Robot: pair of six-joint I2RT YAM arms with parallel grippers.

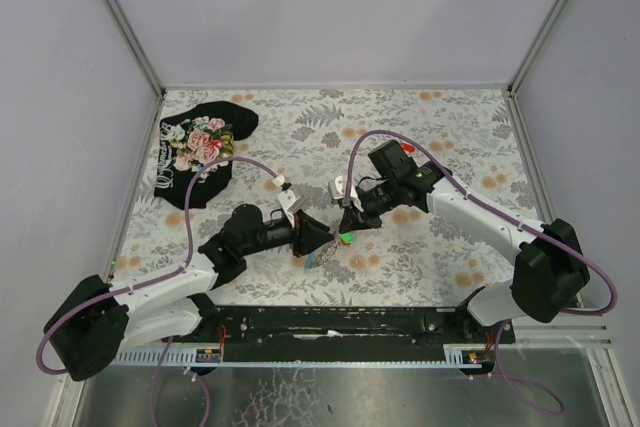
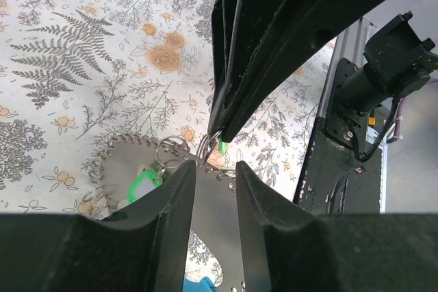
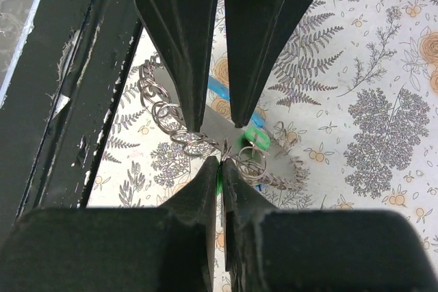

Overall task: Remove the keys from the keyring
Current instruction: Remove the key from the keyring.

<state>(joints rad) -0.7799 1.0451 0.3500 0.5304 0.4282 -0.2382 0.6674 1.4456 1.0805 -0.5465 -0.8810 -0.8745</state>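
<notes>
**Both arms are facing tip to tip at the keyring near the desk's front middle.**

The floral desk [image 1: 450, 127] is carrying a black cloth [image 1: 200, 152] at its far left, well apart from the work. The left arm [image 1: 170, 287] and right arm [image 1: 480, 212] are angling inward, their tips nearly touching. The left end effector [image 2: 215, 167] is standing partly open, straddling the keyring and clamping nothing that shows. The right end effector [image 3: 220, 163] is pinching almost fully closed on a thin green piece [image 2: 223, 146]; I cannot tell whether that is a key head. The keyring [image 2: 171, 148] is held up between both tips, with its grey fob [image 2: 126, 155] hanging and its chain [image 3: 163, 109] curling along the fob's edge. A green-headed key [image 2: 142, 187] is hanging by the fob beside the rings.
</notes>
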